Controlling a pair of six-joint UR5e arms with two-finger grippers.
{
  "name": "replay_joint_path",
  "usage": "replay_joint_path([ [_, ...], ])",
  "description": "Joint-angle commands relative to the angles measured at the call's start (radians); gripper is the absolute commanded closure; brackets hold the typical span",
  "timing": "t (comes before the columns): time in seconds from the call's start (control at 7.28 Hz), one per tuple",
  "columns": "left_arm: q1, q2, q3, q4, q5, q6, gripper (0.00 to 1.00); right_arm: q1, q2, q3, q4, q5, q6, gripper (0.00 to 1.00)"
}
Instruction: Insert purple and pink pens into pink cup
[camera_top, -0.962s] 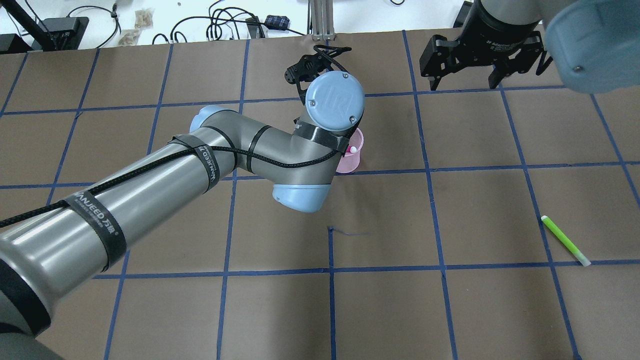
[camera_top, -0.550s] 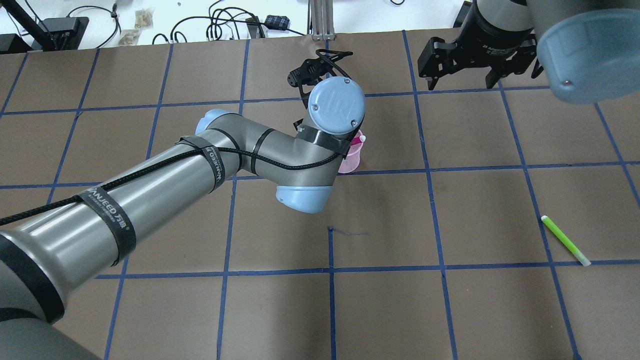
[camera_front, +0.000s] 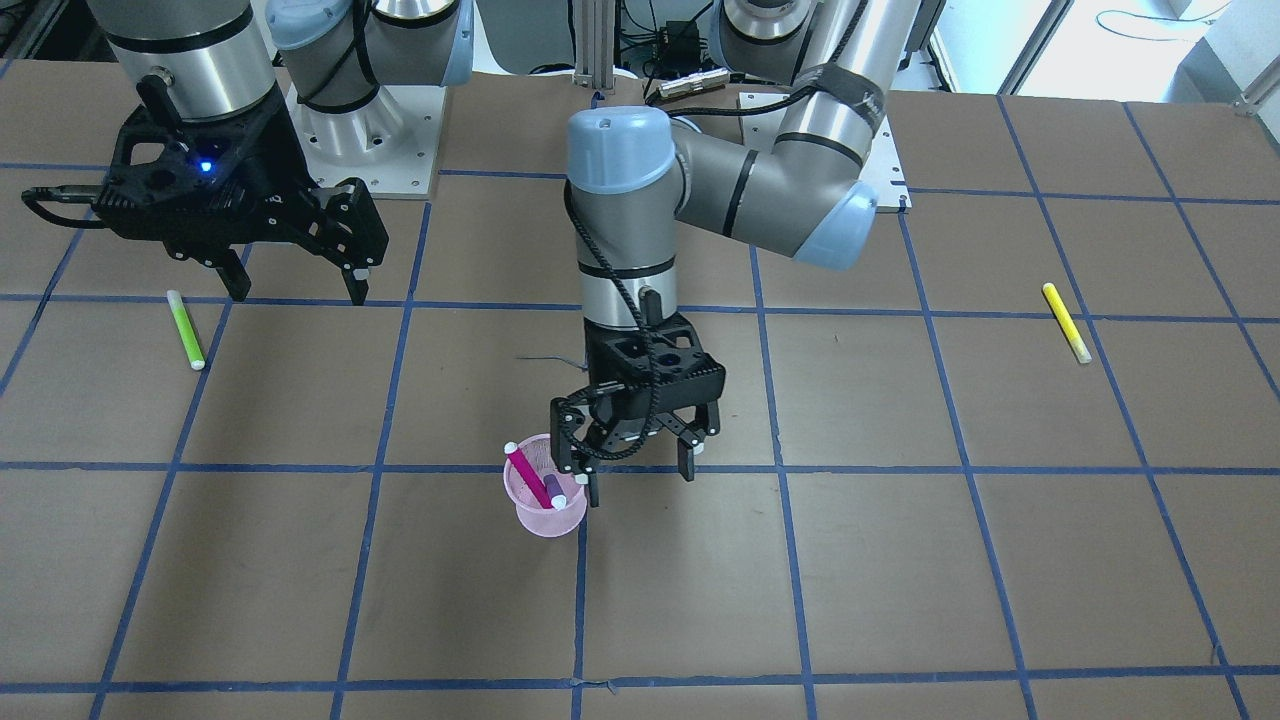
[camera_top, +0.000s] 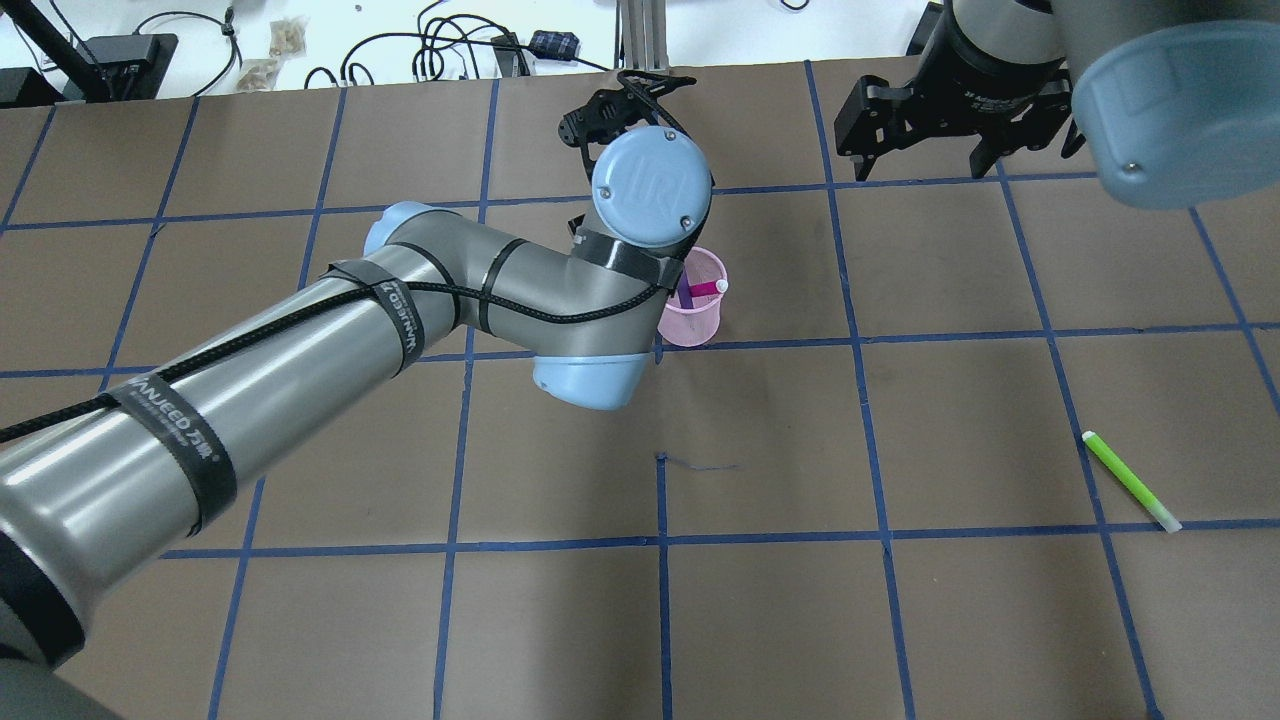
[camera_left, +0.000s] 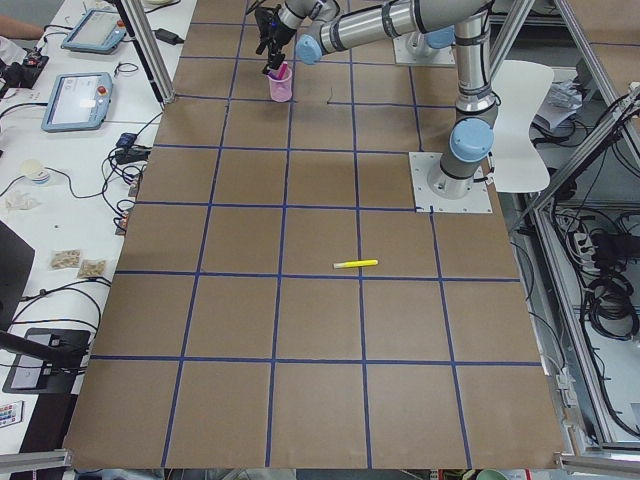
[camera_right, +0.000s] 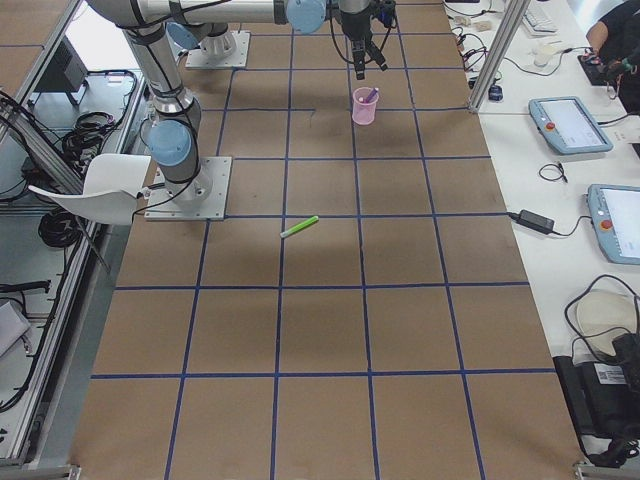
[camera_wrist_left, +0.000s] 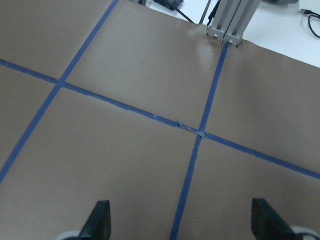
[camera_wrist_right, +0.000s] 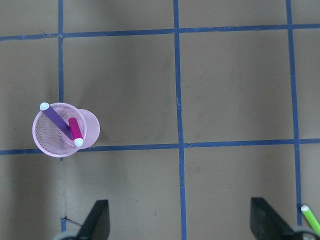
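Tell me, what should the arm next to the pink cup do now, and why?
Probably move the left gripper sideways, away from the pink cup. The purple pen and pink pen both lean inside it already, and the gripper hangs open and empty close by the cup, high enough to move sideways without knocking it.

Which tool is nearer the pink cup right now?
Left. The left tool hangs open right beside the pink cup, slightly above its rim; the right tool hangs open far off on the robot's right side.
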Motion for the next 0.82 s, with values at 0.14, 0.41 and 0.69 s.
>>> replay_joint_path([
  [0.14, 0.294, 0.17, 0.047, -0.459, -0.175, 0.449, 0.0, 0.0, 0.0, 0.0, 0.0, -0.003, 0.001, 0.0],
  [0.41, 0.451, 0.276, 0.082, -0.766, -0.283, 0.585, 0.0, 0.0, 0.0, -0.001, 0.0, -0.002, 0.003, 0.0],
  [0.69, 0.443, 0.376, 0.161, -0.959, -0.28, 0.587, 0.0, 0.002, 0.002, -0.017, -0.003, 0.006, 0.003, 0.0],
])
